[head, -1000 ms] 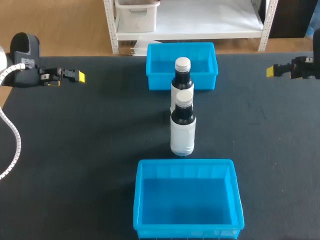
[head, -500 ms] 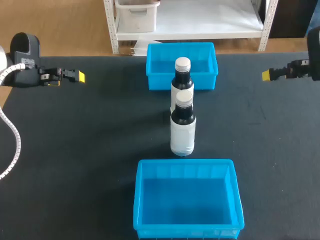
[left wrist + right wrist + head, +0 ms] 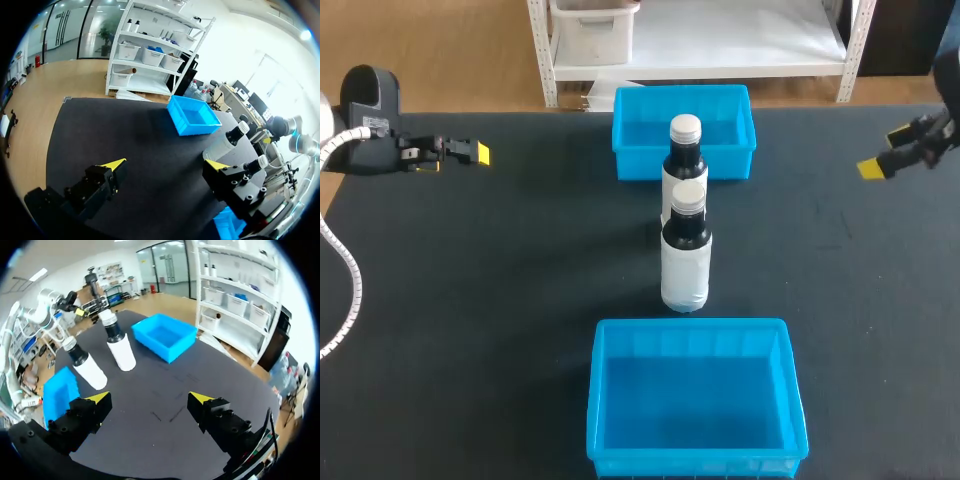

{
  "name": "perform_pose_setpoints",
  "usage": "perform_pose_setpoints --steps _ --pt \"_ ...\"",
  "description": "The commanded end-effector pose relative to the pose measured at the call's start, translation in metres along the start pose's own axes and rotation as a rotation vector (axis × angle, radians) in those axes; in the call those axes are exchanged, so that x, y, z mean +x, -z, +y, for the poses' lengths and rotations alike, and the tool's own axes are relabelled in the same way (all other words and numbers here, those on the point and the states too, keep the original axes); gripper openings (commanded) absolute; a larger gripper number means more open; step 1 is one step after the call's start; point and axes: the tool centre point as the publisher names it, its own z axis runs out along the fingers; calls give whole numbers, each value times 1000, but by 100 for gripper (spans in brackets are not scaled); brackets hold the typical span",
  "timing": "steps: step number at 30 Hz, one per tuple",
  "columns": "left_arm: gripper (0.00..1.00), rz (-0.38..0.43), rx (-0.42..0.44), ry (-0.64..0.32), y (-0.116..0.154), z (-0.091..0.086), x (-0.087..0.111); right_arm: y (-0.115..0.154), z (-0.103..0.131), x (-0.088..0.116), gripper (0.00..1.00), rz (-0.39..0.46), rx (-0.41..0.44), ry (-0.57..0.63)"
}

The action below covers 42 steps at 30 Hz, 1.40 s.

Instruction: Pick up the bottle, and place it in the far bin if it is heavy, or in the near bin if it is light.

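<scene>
Dark-bodied near bottle with white label and pale screw cap, upright on the black table between near bin and far bin; matching far bottle directly behind it, near the far bin. Left gripper over the table's left side, jaws parted, nothing held; right gripper at the right edge, likewise parted and empty
</scene>
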Motion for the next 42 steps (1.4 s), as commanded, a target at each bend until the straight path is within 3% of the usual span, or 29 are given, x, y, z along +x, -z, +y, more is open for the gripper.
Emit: perform_pose_setpoints --steps 1,3,5,15,22,30,42 --pt "100 0 0 0 0 0 0 -1 -7 -2 100 32 -371 114" --pt "100 0 0 0 0 0 0 -1 -7 -2 100 32 -371 114" --pt "100 0 0 0 0 0 0 -7 0 -5 100 25 -384 202" --pt "100 0 0 0 0 0 0 -32 71 -10 100 -4 -472 459" --pt "100 0 0 0 0 0 0 -56 110 -21 100 -22 -454 493" --pt "100 0 0 0 0 0 0 -77 136 -29 100 -10 -320 502" --pt "100 0 0 0 0 0 0 -99 163 -36 100 -60 -340 504"
